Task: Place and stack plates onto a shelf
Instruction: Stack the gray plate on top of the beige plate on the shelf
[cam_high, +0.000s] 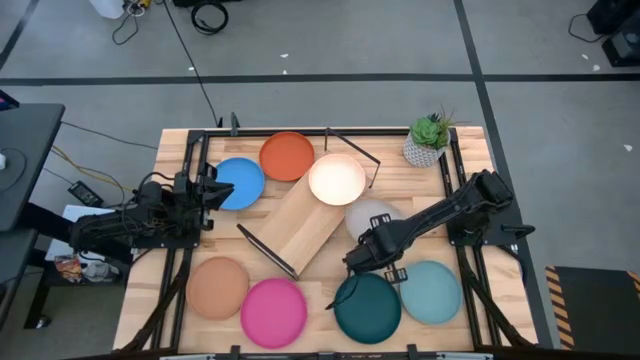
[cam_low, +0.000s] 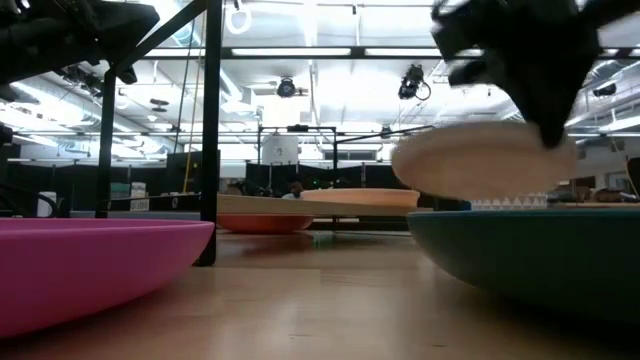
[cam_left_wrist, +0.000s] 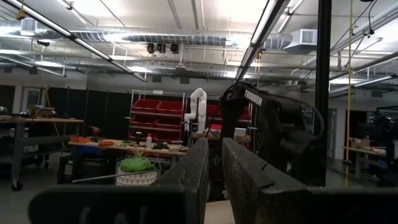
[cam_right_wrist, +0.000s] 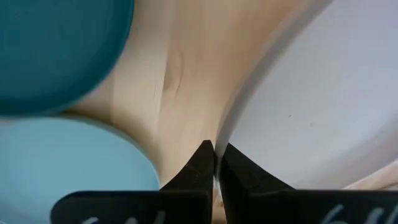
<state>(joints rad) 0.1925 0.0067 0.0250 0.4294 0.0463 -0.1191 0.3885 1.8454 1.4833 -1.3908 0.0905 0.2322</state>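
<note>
My right gripper (cam_high: 355, 260) is shut on the pale grey plate (cam_high: 372, 216), just right of the shelf (cam_high: 300, 228), a pale board lying slantwise mid-table. In the low view the grey plate (cam_low: 480, 160) hangs above the dark teal plate (cam_low: 520, 250). The cream plate (cam_high: 336, 178) rests on the shelf's far end. The orange plate (cam_high: 287, 155), blue plate (cam_high: 238, 183), tan plate (cam_high: 217, 285), pink plate (cam_high: 273, 310), dark teal plate (cam_high: 367, 308) and light teal plate (cam_high: 435, 292) lie on the table. My left gripper (cam_high: 215, 186) waits slightly open beside the blue plate. My right gripper pinches the pale grey plate's rim (cam_right_wrist: 229, 134) at its near edge between its two fingertips (cam_right_wrist: 202, 163). The arm reaches over the plate from the table's right, with the fingers slanting down. The plate is lifted clear of the table, close to level.
A small potted plant (cam_high: 428, 140) stands at the far right corner. Black wire frames (cam_high: 355, 155) rise at the shelf's two short ends. Bare tabletop (cam_high: 320, 275) lies between the shelf and the near row of plates.
</note>
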